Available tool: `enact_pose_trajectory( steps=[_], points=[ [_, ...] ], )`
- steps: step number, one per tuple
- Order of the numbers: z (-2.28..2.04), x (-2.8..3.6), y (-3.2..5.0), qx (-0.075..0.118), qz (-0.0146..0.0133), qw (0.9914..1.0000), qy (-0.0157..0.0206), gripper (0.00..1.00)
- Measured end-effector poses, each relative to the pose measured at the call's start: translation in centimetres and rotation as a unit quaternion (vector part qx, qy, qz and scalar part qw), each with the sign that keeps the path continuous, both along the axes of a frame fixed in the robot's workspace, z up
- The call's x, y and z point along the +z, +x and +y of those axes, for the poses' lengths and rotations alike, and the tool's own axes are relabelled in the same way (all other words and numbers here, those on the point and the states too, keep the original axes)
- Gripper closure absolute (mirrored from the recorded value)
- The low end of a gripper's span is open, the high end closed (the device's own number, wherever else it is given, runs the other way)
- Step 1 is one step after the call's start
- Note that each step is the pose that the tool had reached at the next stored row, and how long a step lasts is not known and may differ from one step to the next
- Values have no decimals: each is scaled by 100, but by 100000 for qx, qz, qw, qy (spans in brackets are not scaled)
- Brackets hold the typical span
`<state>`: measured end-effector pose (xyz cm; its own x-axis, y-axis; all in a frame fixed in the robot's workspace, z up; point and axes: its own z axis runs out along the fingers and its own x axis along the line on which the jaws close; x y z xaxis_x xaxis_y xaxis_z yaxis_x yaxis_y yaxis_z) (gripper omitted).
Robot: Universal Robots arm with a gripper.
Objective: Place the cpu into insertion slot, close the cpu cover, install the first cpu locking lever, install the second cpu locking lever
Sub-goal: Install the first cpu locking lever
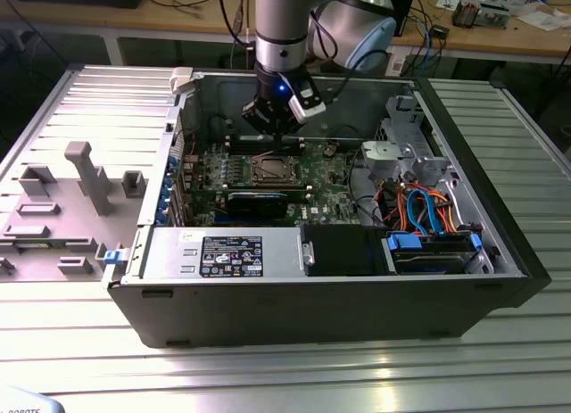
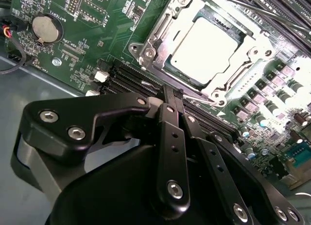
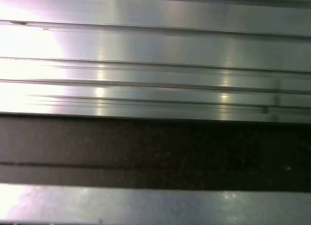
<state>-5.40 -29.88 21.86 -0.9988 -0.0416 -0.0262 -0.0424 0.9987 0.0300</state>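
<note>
— Inside the open computer case [image 1: 500,252], on the ribbed metal table [image 1: 294,377], where does the gripper [image 1: 273,128] sit?

— Above the far side of the green motherboard [image 1: 330,177], just behind the insertion slot [image 1: 270,169] in the exterior view; it hangs from the arm [image 1: 284,29] and touches nothing I can make out; in the second wrist view the gripper [image 2: 173,96] has its black fingers [image 2: 171,137] drawn together at the tips, with nothing between them.

— And the cpu?

— The cpu [image 2: 209,46] lies flat in the insertion slot [image 2: 160,28], its silvery top up; the cpu cover [image 2: 224,91] is down around it, the chip showing through the square window; I cannot tell how the locking levers stand.

— What else lies near?

— Dark memory slots [image 2: 131,79] run between the socket and the fingertips in the second wrist view; a round coin battery [image 2: 46,28] sits on the board well apart from the socket; in the exterior view a black drive bay [image 1: 343,251] and blue and orange cables [image 1: 428,212] fill the case toward that view's right; a grey side panel [image 1: 62,208] lies flat on the table at the view's left.

— And the first wrist view?

— Ribbed metal [image 3: 155,50] with a dark band [image 3: 155,152] across it; I cannot tell more.
</note>
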Motion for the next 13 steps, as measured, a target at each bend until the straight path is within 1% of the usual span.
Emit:
enact_pose_trajectory(
  steps=[6, 13],
  points=[
    [2, -31, 40, -39, -1, 100000, 2, 89],
    [3, -72, 67, -122, -2, 100000, -1, 89]
  ],
)
